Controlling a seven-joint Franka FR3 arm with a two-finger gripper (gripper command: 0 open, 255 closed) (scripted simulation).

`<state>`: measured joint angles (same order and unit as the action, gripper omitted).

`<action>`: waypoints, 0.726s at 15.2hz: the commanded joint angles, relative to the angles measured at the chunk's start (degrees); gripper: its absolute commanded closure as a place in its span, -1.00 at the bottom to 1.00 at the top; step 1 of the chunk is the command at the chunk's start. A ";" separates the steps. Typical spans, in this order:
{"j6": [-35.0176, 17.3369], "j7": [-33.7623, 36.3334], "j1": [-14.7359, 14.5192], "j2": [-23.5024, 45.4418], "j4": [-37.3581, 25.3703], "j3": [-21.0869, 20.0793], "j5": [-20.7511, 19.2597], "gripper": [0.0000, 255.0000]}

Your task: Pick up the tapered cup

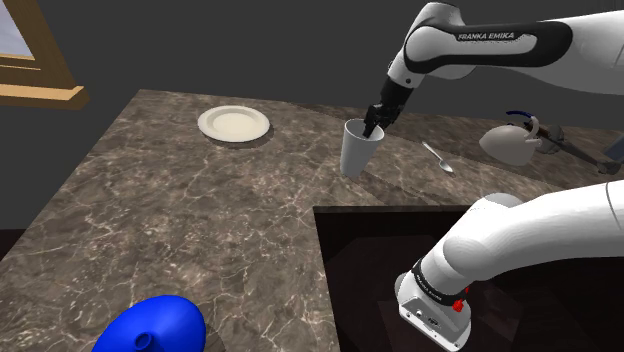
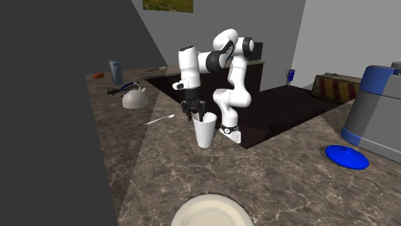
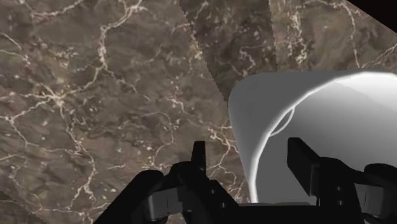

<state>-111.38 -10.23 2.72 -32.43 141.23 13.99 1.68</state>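
Observation:
The tapered cup (image 1: 358,150) is white and stands upright on the dark marble counter (image 1: 180,220), wider at the rim than at the base. In the second exterior view the cup (image 2: 205,131) sits just in front of the arm's base. My black gripper (image 1: 374,122) hangs straight down over the rim's side nearest the arm. In the wrist view the gripper (image 3: 250,159) is open and straddles the wall of the cup (image 3: 254,114): one finger is inside, the other outside. Neither finger visibly presses on the wall.
A white plate (image 1: 234,124) lies further along the counter. A spoon (image 1: 437,157) and a white kettle (image 1: 510,143) lie on the cup's other side. A dark recess (image 1: 370,260) holds my stand. A blue lid (image 1: 155,325) rests near the counter's front edge.

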 commanded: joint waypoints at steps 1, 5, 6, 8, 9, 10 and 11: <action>-0.18 -0.02 -0.01 0.08 0.08 0.01 0.02 1.00; -0.15 -0.02 -0.01 0.05 0.08 0.01 0.01 1.00; -0.15 -0.02 -0.01 0.05 0.08 0.01 0.01 1.00; -0.14 -0.01 -0.01 0.05 0.08 0.01 0.01 1.00; -0.09 -0.11 0.04 0.02 0.06 0.09 -0.03 1.00; 0.71 0.00 0.03 -0.12 -0.61 0.01 -0.03 1.00; 1.50 0.12 0.02 -0.24 -1.29 -0.06 -0.03 1.00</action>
<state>-110.45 -10.12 2.72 -32.61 140.47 13.92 1.67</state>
